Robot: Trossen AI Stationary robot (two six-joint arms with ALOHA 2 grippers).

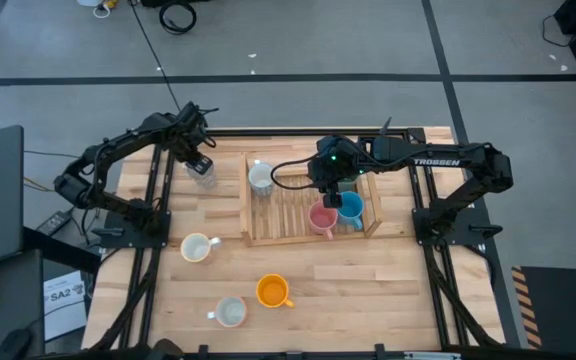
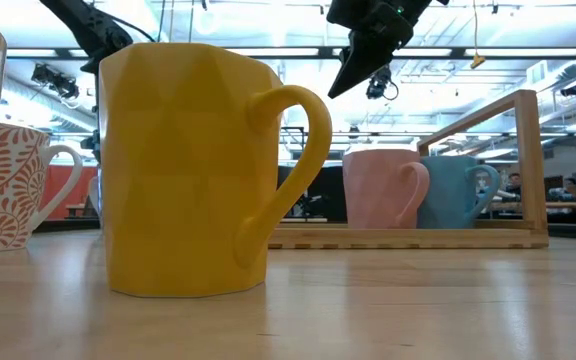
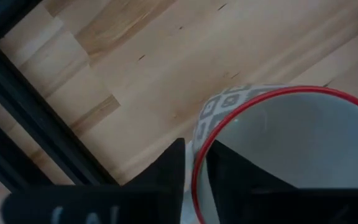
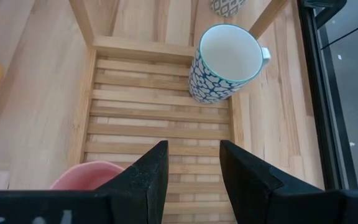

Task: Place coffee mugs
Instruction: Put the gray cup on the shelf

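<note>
Above the slatted tray (image 1: 268, 215) my right claw (image 1: 334, 192) hangs with fingers apart over the pink mug (image 1: 321, 219) and blue mug (image 1: 350, 209). Left of the tray, my left claw (image 1: 201, 163) is clamped on the rim of a grey-patterned mug (image 3: 278, 143) on the tabletop (image 1: 368, 290)

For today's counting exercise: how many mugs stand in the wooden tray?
4: a patterned mug at the tray's left end, pink mug, blue mug and a partly hidden green mug at its right end. The right arm may hide another.
</note>
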